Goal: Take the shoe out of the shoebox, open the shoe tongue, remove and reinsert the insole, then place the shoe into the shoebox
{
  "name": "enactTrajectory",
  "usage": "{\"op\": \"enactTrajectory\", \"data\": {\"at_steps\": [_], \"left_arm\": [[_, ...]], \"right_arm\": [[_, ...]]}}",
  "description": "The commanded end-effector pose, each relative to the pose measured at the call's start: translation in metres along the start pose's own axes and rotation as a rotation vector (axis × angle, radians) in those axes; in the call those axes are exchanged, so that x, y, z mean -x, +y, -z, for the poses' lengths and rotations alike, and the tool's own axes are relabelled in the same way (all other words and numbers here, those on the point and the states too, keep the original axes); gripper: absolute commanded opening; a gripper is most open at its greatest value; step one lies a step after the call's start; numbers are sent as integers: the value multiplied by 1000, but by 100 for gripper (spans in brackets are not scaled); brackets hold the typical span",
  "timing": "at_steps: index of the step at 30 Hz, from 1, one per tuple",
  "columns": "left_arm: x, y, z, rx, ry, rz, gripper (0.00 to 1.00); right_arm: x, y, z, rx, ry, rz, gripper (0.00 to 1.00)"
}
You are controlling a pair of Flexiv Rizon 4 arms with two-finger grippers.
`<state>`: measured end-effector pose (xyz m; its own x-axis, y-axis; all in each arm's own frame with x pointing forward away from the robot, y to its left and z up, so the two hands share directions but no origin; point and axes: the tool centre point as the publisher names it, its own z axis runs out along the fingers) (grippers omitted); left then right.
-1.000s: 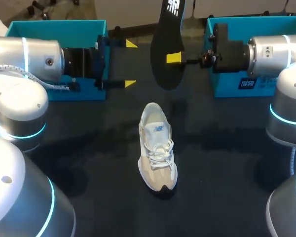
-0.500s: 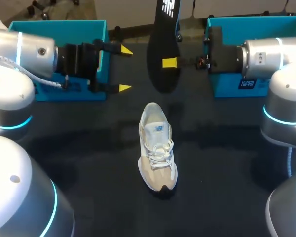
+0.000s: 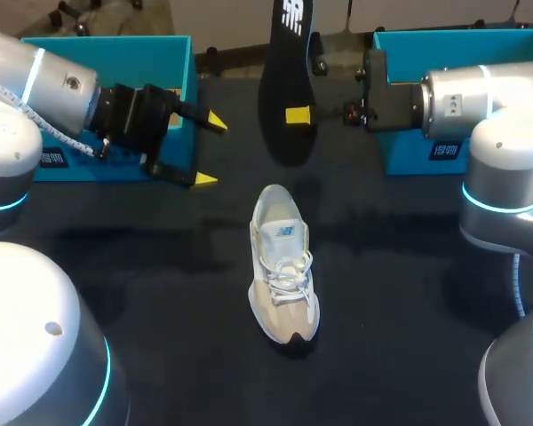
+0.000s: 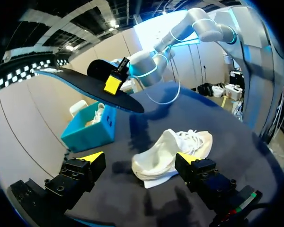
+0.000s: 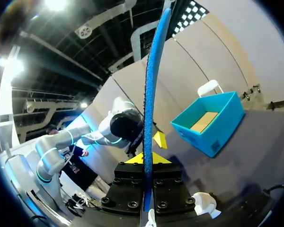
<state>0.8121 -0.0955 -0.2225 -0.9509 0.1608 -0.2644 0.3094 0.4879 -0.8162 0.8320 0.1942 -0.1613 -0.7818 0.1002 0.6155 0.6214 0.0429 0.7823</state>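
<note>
Aloft, black blue-edged insole [image 3: 284,80] clamped edgewise in right gripper [image 3: 295,115].

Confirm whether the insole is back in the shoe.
No, the right end effector holds the insole up in the air beyond the shoe.

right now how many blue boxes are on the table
2. The left box sits at the back on the left, the right box at the back on the right. The left arm and right arm partly cover them.
</note>
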Motion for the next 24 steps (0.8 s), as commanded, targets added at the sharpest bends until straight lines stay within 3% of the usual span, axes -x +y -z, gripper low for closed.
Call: {"op": "enactTrajectory", "data": {"at_steps": [1, 16, 24], "left_arm": [[-3, 9, -6, 18, 17, 33, 100], [-26, 41, -16, 64, 49, 172, 100], [-34, 58, -19, 77, 35, 230, 100]], "right_arm": [[14, -9, -8, 0, 14, -1, 0], [36, -57, -22, 25, 26, -19, 0], [33, -69, -30, 47, 42, -48, 0]]}}
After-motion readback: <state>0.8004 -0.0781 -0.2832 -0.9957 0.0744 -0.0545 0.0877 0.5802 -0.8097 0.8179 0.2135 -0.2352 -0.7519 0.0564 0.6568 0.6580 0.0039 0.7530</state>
